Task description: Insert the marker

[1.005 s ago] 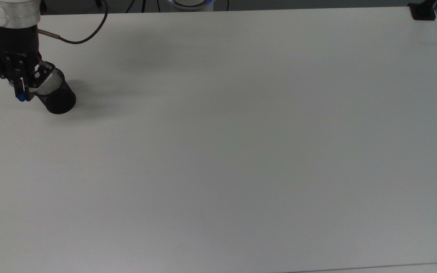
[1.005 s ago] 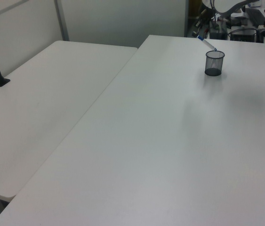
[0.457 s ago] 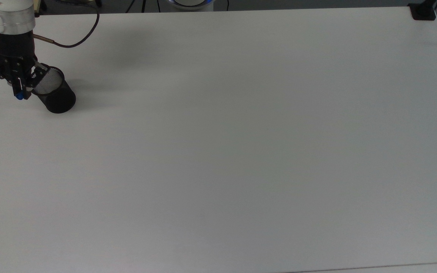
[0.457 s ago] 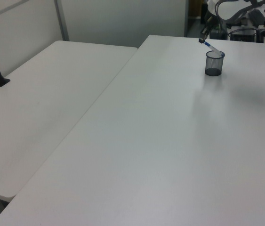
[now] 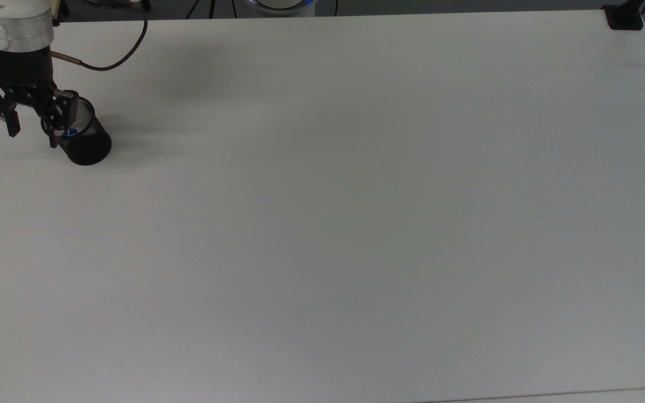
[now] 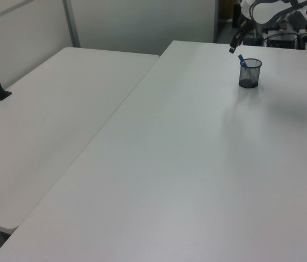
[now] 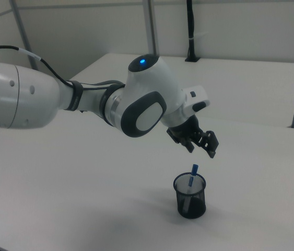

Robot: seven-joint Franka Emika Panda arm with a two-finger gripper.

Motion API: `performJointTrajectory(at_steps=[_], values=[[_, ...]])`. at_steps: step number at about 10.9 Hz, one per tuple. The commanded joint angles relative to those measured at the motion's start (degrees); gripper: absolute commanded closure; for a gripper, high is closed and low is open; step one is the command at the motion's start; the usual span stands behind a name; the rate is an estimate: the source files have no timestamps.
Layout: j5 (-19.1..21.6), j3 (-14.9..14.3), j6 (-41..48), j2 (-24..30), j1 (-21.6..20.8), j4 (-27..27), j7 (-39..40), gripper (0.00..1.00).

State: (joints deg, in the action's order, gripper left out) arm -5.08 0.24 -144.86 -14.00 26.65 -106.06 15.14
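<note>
gripper: the gripper hangs in the air with its fingers spread wide and nothing between them, so it's got no hold on anything.

marker: the marker sits inside the black mesh cup, right below the gripper and a touch toward the right view's left. They're clearly apart, with open air between the fingertips and the blue cap.

axis: near upright, leaning a bit so the blue end pokes over the cup's rim. In the top view the blue bit shows just inside the rim, close beside one finger.

worktop: the cup stands on the white worktop, under the gripper.

read: looks like the insert is done, though I can't quite tell how deep the marker sits. Next move is probably just a straight lift away.
</note>
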Motion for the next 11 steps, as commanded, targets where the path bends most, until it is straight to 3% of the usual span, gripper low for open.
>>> performJointTrajectory(at_steps=[1, 4, 7, 11], values=[[2.26, 0.99, 4.30, 2.22, -1.76, -0.64, 0.50, 0.00], [4.55, 1.52, 13.69, 3.80, -8.52, 3.13, -5.02, 0.00], [7.36, 1.43, 25.99, 9.40, -17.48, 4.81, -9.24, 0.00], [6.67, 1.34, 46.30, 13.12, -25.58, 10.24, -14.25, 0.00]])
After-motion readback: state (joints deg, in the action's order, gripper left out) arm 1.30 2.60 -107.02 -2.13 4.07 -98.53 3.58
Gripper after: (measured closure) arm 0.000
